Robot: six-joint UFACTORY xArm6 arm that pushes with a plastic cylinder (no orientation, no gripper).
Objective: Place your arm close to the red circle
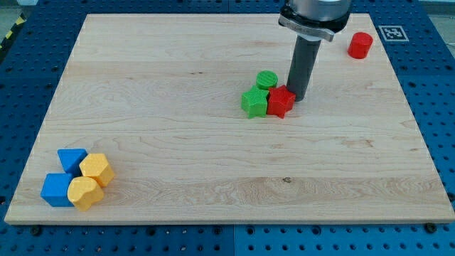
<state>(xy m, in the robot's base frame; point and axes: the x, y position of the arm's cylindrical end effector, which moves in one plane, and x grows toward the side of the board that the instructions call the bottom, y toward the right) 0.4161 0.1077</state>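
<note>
Currently my tip, a bare rod holding nothing, is seen touching the red star block, well apart from the red circle.

Feed's bright and evenly lit from overhead, pretty sharp on my end. Pale wooden desk shows no glare, only short soft shadows under the blocks.

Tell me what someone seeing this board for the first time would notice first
Probably the dark rod coming down from the view's top, with my tip right beside the red star block in a small cluster with the green star block and the green round block. The red circle sits alone at the upper right, and blue and yellow blocks huddle at the lower left.
</note>
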